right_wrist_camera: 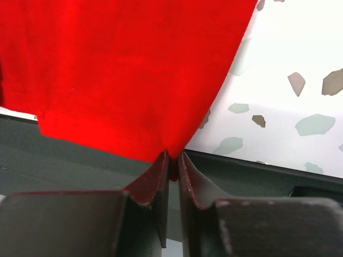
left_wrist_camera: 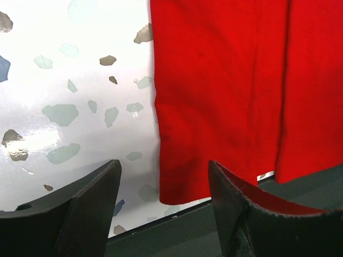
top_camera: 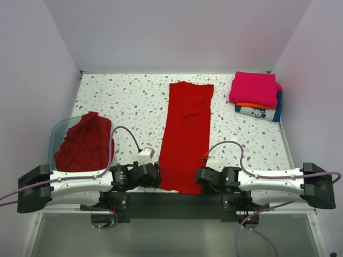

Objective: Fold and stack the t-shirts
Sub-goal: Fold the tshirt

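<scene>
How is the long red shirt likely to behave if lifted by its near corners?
Probably floppy: the red shirt lies flat with soft creases, so it should sag and drape from any hold. Likely light: the right end effector pinches only a corner tip, and the cloth puckers toward it. It could slip from so small a bite.

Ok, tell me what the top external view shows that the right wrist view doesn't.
Top external only: the folded stack at the far right corner, the dark red t-shirt in the tub, and the left gripper. Right wrist only: that the right gripper is pinched shut on the cloth's near corner. Both: the long red t-shirt lying on the speckled table.
</scene>
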Available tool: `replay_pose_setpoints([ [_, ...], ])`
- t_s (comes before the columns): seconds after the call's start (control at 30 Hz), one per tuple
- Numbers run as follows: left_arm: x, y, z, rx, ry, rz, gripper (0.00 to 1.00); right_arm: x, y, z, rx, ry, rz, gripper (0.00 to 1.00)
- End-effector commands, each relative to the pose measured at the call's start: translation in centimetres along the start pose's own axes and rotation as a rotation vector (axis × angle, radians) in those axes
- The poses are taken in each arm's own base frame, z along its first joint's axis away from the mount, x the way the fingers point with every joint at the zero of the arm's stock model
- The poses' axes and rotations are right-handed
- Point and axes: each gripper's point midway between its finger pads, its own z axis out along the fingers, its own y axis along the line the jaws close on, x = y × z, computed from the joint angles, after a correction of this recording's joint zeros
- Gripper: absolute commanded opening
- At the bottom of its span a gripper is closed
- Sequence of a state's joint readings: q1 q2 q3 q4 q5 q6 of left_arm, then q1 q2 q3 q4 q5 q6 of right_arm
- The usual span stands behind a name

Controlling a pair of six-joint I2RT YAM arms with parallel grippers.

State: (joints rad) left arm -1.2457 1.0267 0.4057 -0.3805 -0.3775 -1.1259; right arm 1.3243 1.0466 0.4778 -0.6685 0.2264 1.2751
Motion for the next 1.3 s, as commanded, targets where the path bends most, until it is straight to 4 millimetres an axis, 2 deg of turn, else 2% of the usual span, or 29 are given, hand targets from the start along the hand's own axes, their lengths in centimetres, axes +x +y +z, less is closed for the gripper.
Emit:
replay_pose_setpoints([
  [0.0,2.1,1.3,0.3,-0.037,0.080,0.000,0.70,0.6,-1.0,0.7,0.047,0.007,0.009,0.11],
  [0.13,2.6,2.0,0.2,-0.071,0.099,0.001,0.66,0.5,-1.3,0.6,0.055,0.002,0.015,0.10],
  [0.27,2.9,1.9,0.2,-0.069,0.112,-0.002,0.54,0.5,-1.6,0.4,0.054,-0.004,0.022,0.10],
  [0.37,3.3,1.6,0.1,-0.060,0.134,-0.002,0.54,0.4,-1.8,0.3,0.054,-0.009,0.030,0.11],
  [0.6,4.1,2.4,-0.2,-0.099,0.156,-0.009,0.53,0.4,-2.2,0.2,0.054,-0.017,0.039,0.11],
  [0.8,4.9,2.4,-0.4,-0.100,0.183,-0.017,0.48,0.4,-2.3,0.1,0.051,-0.019,0.041,0.11],
  [1.0,5.5,2.0,-0.5,-0.090,0.193,-0.024,0.36,0.5,-2.3,0.2,0.051,-0.018,0.041,0.11],
  [1.1,5.9,1.6,-0.5,-0.078,0.205,-0.024,0.26,0.4,-2.3,0.2,0.051,-0.019,0.041,0.10],
  [1.17,6.1,1.6,-0.4,-0.082,0.209,-0.029,0.13,0.3,-2.2,0.1,0.046,-0.023,0.043,0.10],
  [1.2,6.3,1.6,-0.5,-0.083,0.212,-0.026,0.03,0.3,-2.2,0.1,0.046,-0.023,0.043,0.10],
  [1.27,6.3,1.5,-0.5,-0.090,0.215,-0.027,0.00,0.2,-2.1,-0.1,0.044,-0.027,0.042,0.09],
])
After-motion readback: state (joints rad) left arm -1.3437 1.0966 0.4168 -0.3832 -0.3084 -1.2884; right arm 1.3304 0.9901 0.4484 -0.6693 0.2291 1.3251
